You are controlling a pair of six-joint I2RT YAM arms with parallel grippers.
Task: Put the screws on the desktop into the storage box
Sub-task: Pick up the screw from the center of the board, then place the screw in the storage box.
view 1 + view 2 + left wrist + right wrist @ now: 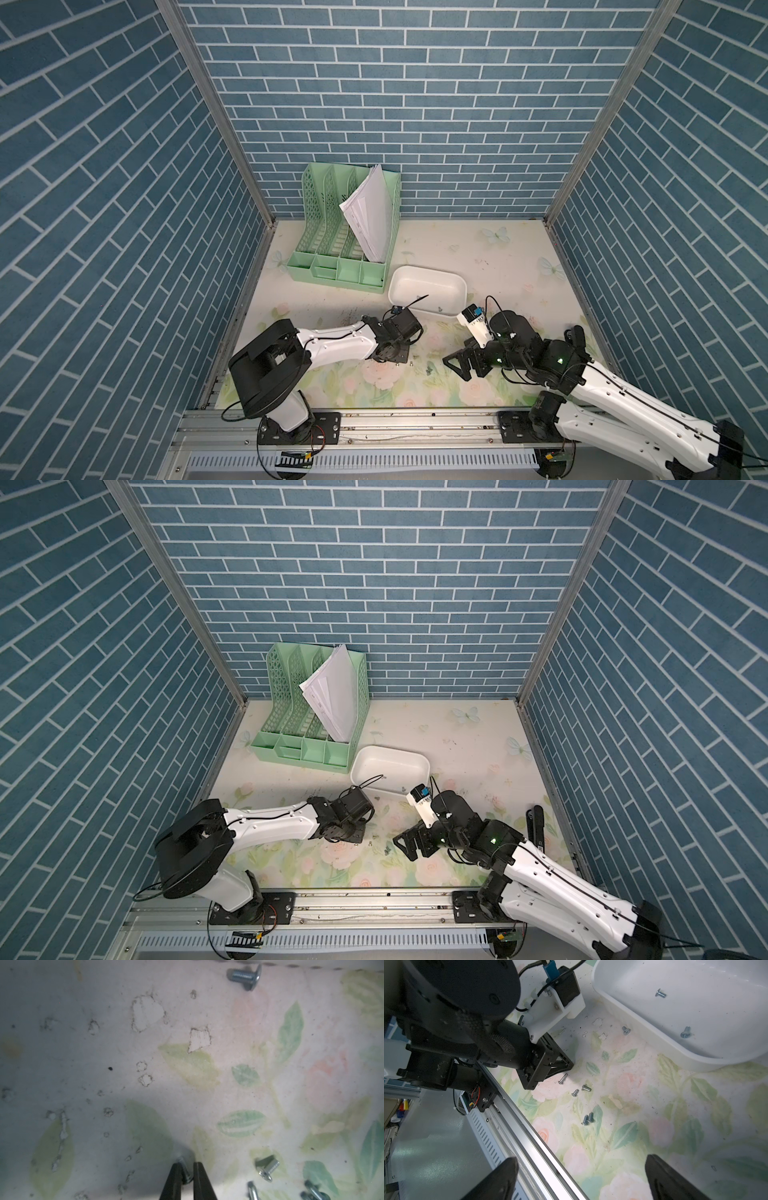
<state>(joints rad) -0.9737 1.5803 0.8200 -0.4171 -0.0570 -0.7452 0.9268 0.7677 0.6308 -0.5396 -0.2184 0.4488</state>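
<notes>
Left hand point(187, 1164): you have it closed on one screw point(185, 1171), tips down at the surface point(498, 257).
Right hand point(581, 1158): yours stands wide open, empty, above the surface.
Loose screws point(585, 1087): several lie on the surface at 3 o'clock from your left hand.
Storage box point(432, 286): at 1 o'clock from that hand; two screws point(660, 993) inside.

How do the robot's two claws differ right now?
The left gripper is pinched shut on a screw; the right gripper gapes wide, empty. The left is down at the desktop; the right hangs above it. Both are black and two-fingered.
</notes>
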